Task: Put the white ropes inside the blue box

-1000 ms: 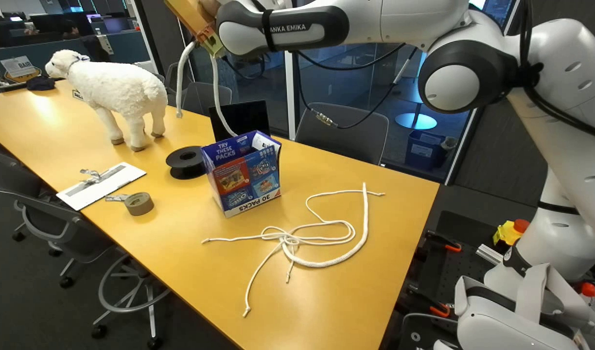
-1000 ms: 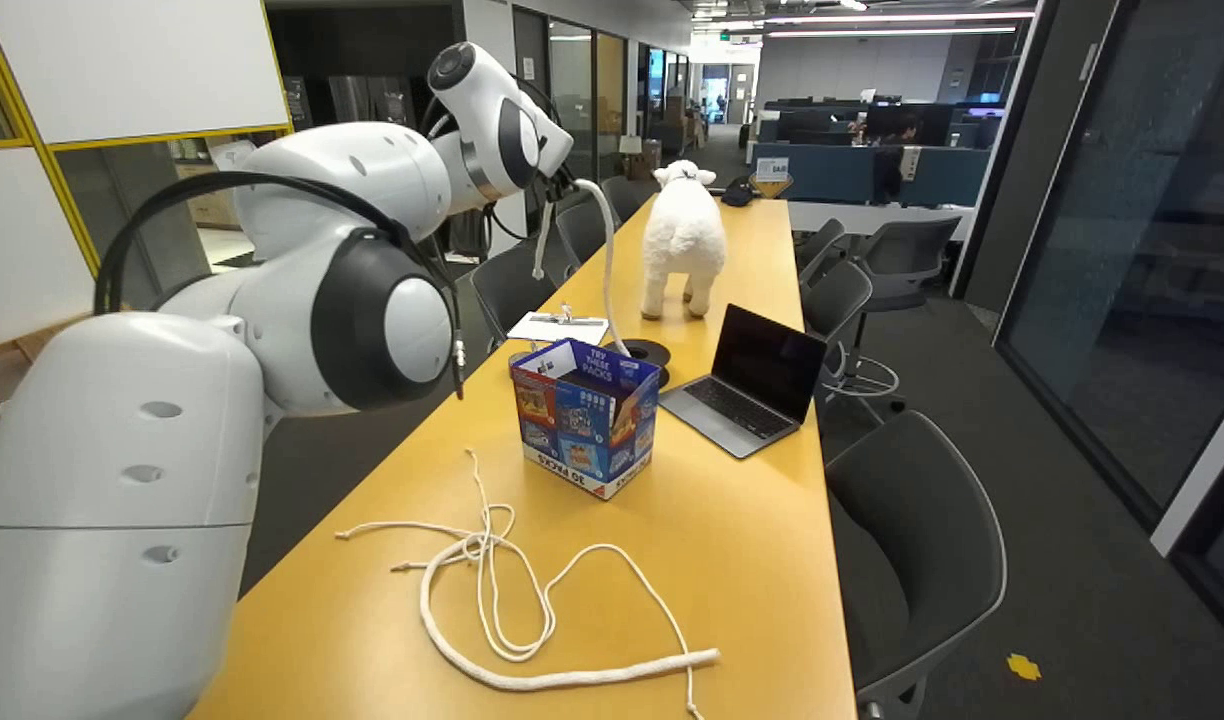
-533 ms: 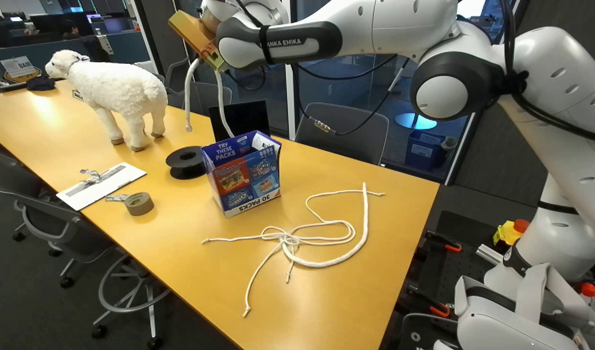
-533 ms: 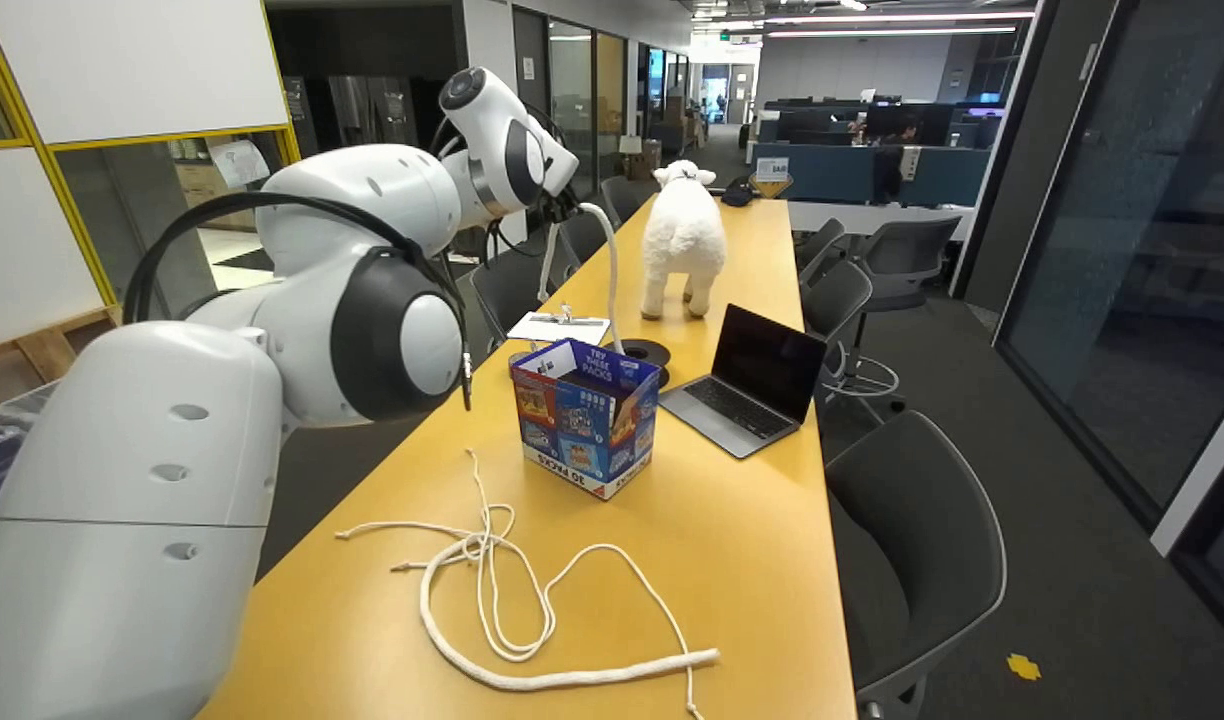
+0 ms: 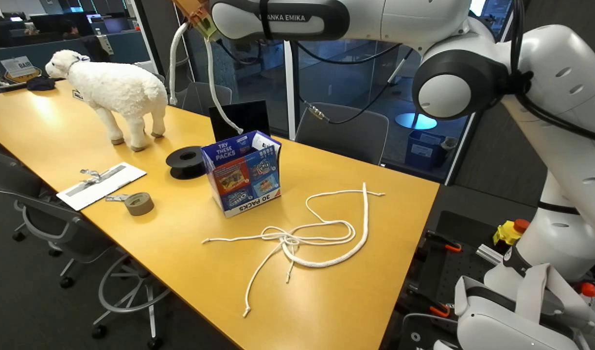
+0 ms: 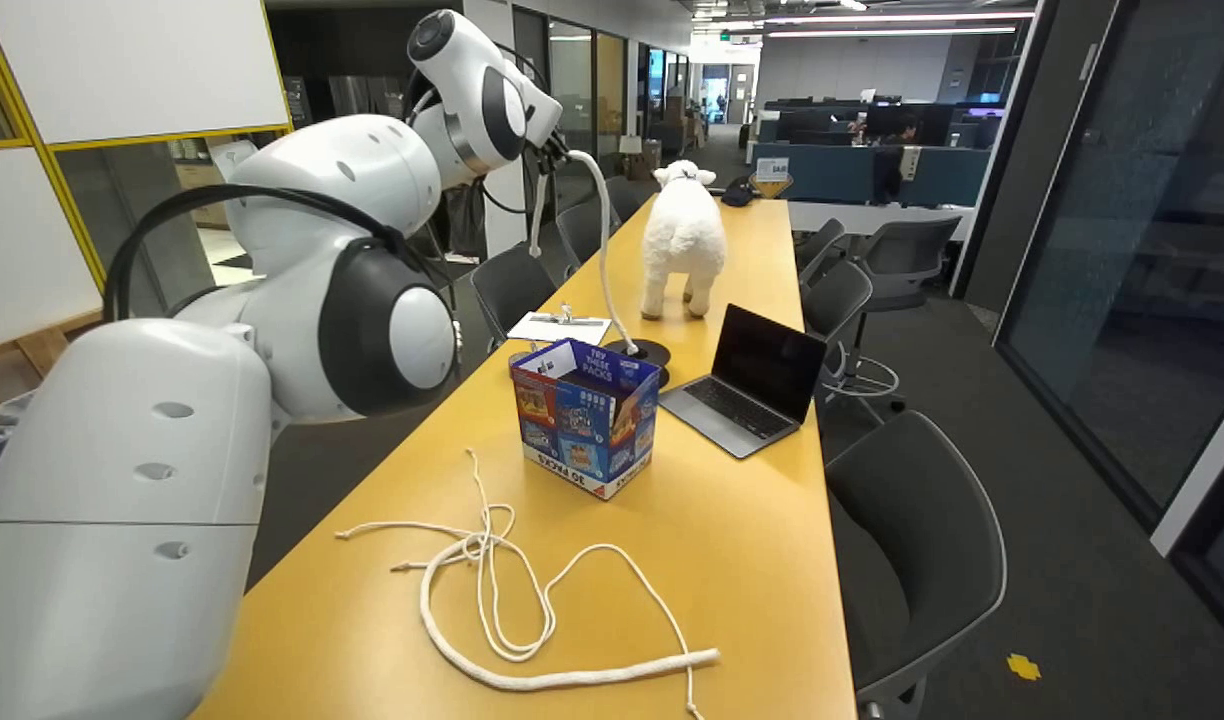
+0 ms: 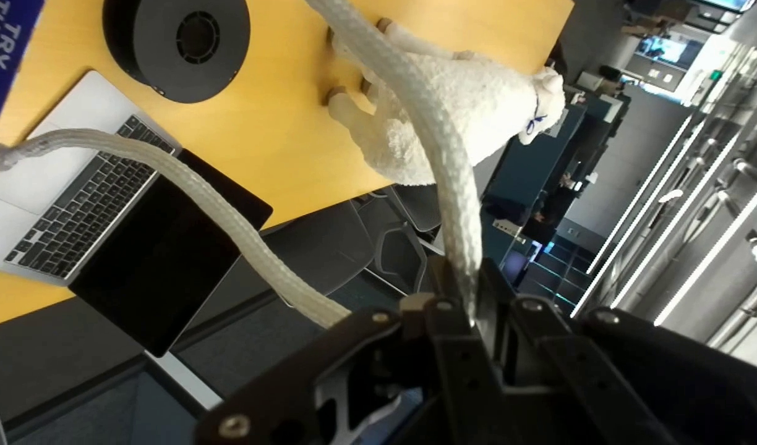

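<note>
The gripper point(image 7: 470, 278) had its fingers closed tight on a thick braided white rope point(image 7: 445, 151), an end dangling either side. Below them, back toward the robot's base point(image 5: 560, 243), stood the blue snack box point(image 6: 572, 420); the box-side end seemed just past its far rim, so I judged the rope needed bringing baseward, then down. Farther that way, more white ropes point(image 5: 322, 265) lay tangled on the table point(image 5: 181, 226).

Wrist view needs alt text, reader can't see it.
Black two-fingered gripper shut on thick braided white rope, two lengths of it showing. Beyond, on a glossy yellow-orange tabletop, stand an open silver laptop, a black round spool and a white plush sheep; part of a printed blue cardboard box shows at upper left.
</note>
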You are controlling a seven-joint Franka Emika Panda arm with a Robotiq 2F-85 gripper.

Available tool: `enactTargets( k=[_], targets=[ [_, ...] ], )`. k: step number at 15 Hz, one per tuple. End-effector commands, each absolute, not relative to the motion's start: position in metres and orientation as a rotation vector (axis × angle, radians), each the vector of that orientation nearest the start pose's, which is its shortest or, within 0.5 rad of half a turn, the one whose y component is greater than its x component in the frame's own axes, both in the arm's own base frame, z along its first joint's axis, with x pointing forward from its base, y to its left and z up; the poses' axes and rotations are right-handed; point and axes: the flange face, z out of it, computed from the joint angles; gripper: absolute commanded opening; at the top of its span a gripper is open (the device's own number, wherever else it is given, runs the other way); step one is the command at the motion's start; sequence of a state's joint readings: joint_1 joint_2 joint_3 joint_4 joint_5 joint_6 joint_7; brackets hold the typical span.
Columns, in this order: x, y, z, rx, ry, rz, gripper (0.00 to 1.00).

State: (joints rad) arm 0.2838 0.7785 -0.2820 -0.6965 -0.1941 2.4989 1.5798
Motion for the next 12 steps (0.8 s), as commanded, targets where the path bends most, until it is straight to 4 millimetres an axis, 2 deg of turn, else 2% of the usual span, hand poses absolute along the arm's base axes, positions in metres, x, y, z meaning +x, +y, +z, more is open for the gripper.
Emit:
enactTargets(
  k=[1, 4, 12],
  targets=[
    [0.768, 0.131, 0.674, -1.845, 1.394, -1.312, 0.13],
    [0.767, 0.133, 0.677, -1.863, 1.387, -1.308, 0.12],
    [0.781, 0.138, 0.623, -2.064, 1.415, -1.191, 0.13]
  ],
)
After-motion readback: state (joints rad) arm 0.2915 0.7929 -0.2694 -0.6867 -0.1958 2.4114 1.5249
